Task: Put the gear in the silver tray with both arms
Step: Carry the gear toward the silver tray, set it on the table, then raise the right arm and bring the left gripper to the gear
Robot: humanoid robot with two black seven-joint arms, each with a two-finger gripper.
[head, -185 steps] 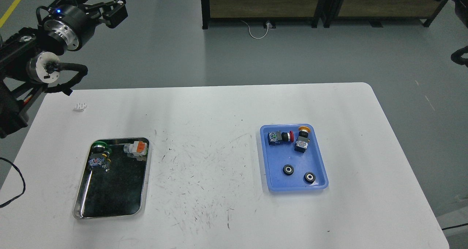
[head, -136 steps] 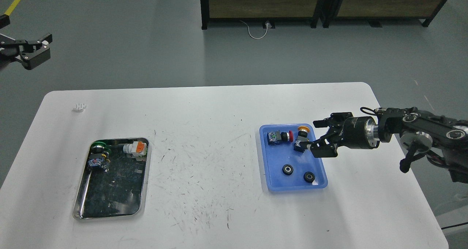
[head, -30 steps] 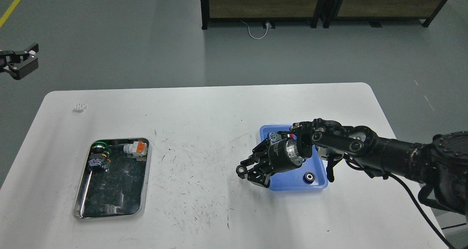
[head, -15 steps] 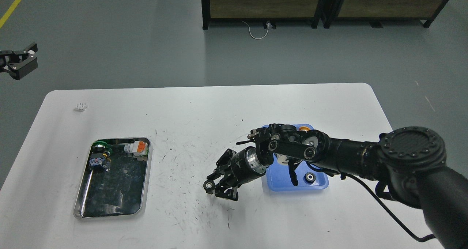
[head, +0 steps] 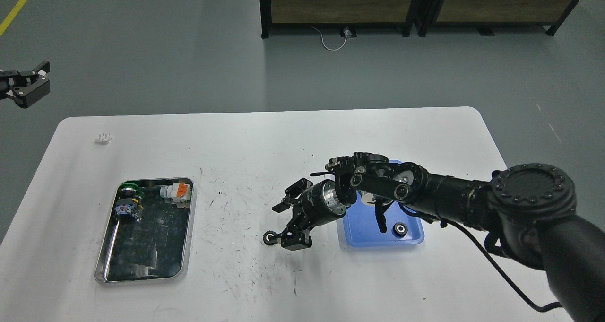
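Gear (head: 270,237), small, stiff and likely slippery, sits mid-table beside the right hand (head: 289,220), whose fingers are spread; contact seems lost, though unclear. Grip its toothed rim. Silver tray (head: 187,246) waits leftward. Left hand (head: 26,82), far-left, appears empty.

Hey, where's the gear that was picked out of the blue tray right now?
In the head view the gear sits on the white table near its middle, at the lower finger of the open right pincer, between the silver tray and the blue tray.
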